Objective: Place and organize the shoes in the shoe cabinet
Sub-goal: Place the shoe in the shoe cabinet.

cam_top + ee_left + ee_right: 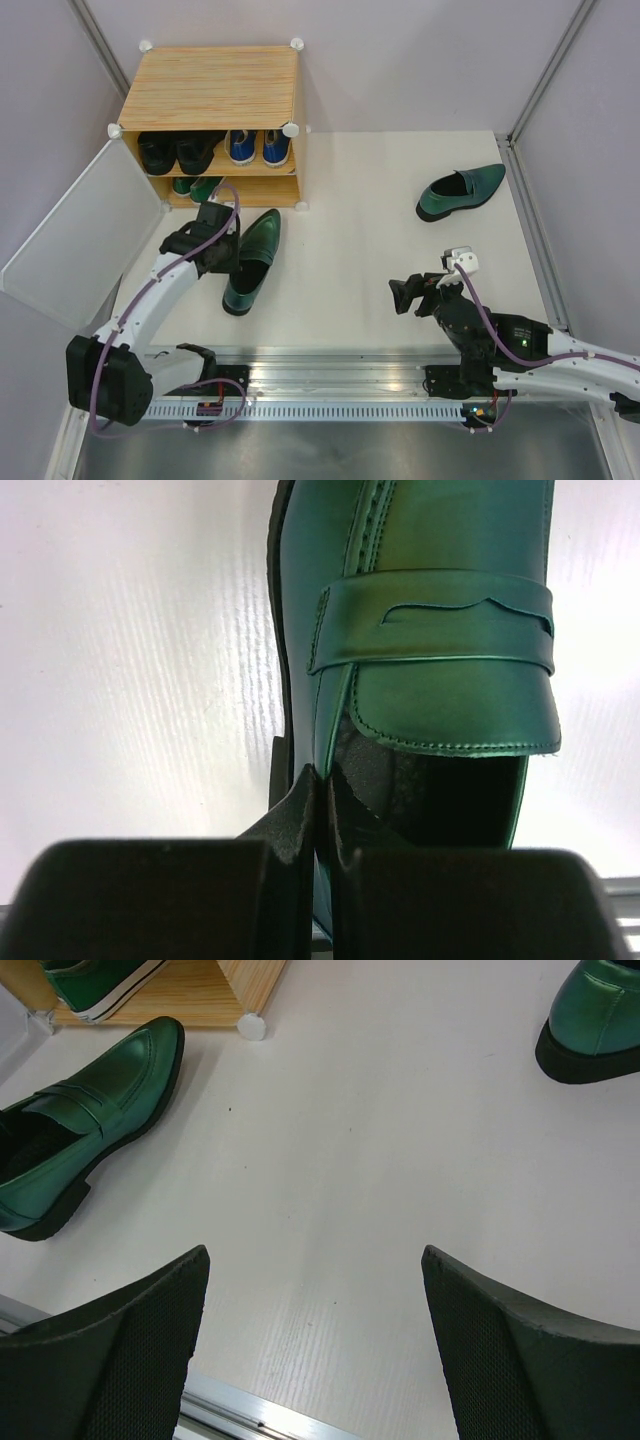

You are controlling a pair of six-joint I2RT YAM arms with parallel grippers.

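Note:
My left gripper (pixel 218 250) (pixel 325 775) is shut on the left side wall of a glossy dark-green loafer (pixel 254 258) (pixel 440 660), which is held just above the table in front of the shoe cabinet (pixel 210 85), toe toward it. The other loafer (pixel 462 192) (pixel 595 1020) lies at the far right. Black boots (pixel 175 150) and blue sneakers (pixel 258 147) stand on the cabinet's upper shelf. Green sneakers (pixel 195 186) (pixel 100 985) sit on the lower shelf. My right gripper (pixel 410 295) (pixel 315 1255) hangs open over bare table near the front, holding nothing.
The cabinet's frosted white door (pixel 85 235) stands swung open to the left, beside my left arm. A metal rail (pixel 330 385) runs along the near table edge. Grey walls close in the table on the left, back and right.

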